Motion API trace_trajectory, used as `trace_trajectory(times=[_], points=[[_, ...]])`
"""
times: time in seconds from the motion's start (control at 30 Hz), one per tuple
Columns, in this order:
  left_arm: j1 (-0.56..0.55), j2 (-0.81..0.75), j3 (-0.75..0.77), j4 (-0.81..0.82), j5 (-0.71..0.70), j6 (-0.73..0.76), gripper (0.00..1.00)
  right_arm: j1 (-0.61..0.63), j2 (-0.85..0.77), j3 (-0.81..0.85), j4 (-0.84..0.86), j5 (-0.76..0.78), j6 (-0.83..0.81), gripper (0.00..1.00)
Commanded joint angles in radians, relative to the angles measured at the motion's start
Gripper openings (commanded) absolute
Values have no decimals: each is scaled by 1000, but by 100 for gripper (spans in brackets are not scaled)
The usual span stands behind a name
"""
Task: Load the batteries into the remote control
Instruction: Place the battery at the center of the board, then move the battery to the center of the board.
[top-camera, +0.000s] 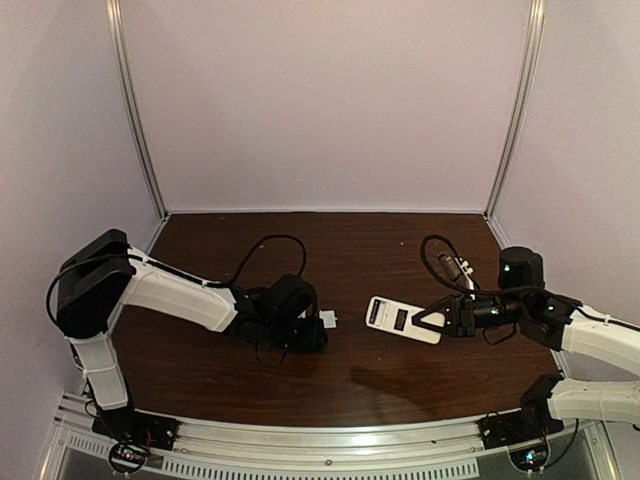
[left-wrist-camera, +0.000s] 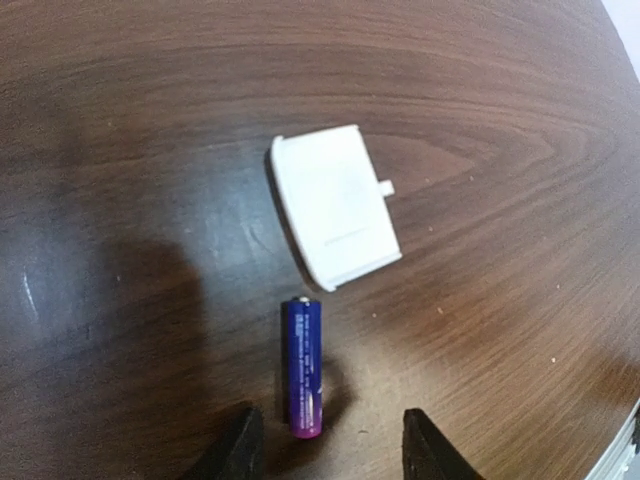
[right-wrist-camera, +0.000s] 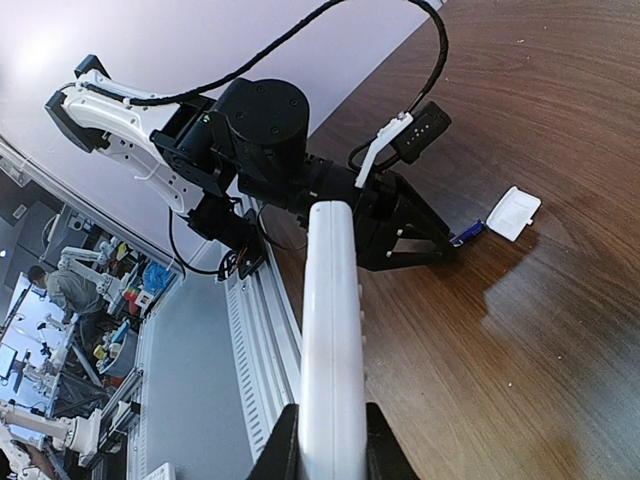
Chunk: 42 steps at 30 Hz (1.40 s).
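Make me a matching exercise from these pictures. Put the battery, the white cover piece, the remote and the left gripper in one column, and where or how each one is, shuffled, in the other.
1. purple-blue cylindrical battery
2. thin white plastic cover piece
3. white rectangular remote control
4. left gripper

A. held by the right gripper
B. open, holding nothing
C. lying on the dark wooden table between black fingertips
D. lying flat just past the battery

Pairs: 1-C, 2-D, 3-A, 4-B

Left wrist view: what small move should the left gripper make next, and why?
Probably lower the left gripper and close on the battery: its near end lies flat between the open fingers, and the right gripper holds the remote control ready.
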<state>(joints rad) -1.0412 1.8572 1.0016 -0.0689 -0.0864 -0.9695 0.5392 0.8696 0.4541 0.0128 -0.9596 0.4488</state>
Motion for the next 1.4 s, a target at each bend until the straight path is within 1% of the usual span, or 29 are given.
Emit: trace_trajectory(times=[0.0,0.07,0.2,0.23,0.37,0.53,0.73,0.87,0.93,1.03,1.1,1.17,1.2,1.27,1.33,1.37], points=[[6,-31,-25,29,44,22,55,5,-17,31,1,21,-15,0],[7,-49,-41,56,58,38,57,5,-19,32,0,22,-15,0],[9,-54,-52,60,86,63,58,6,-25,30,-5,25,-18,0],[9,-51,-53,61,128,75,58,5,-27,30,-5,28,-18,0],[5,-32,-49,138,199,110,59,5,-30,28,-5,31,-18,0],[4,16,-2,174,241,142,59,5,-36,29,-6,37,-20,0],[3,80,63,205,291,139,58,5,-44,32,-34,49,-27,0],[4,72,77,193,269,157,56,6,-54,31,-39,51,-23,0],[3,51,85,166,220,169,55,5,-59,32,-39,54,-18,0],[3,30,116,124,154,227,54,3,-66,35,-43,58,-15,0],[6,20,142,88,121,310,53,0,-70,35,-39,56,-8,0],[8,-20,150,58,104,456,53,-3,-76,38,-43,53,-4,0],[11,-46,139,45,82,546,55,-5,-80,41,-48,49,-4,0],[35,-87,123,25,135,733,59,-8,-91,47,-54,49,-2,0],[67,-87,155,-58,191,912,59,-10,-99,49,-54,48,5,0],[81,-80,187,-107,209,1066,59,-11,-99,48,-50,47,7,0]])
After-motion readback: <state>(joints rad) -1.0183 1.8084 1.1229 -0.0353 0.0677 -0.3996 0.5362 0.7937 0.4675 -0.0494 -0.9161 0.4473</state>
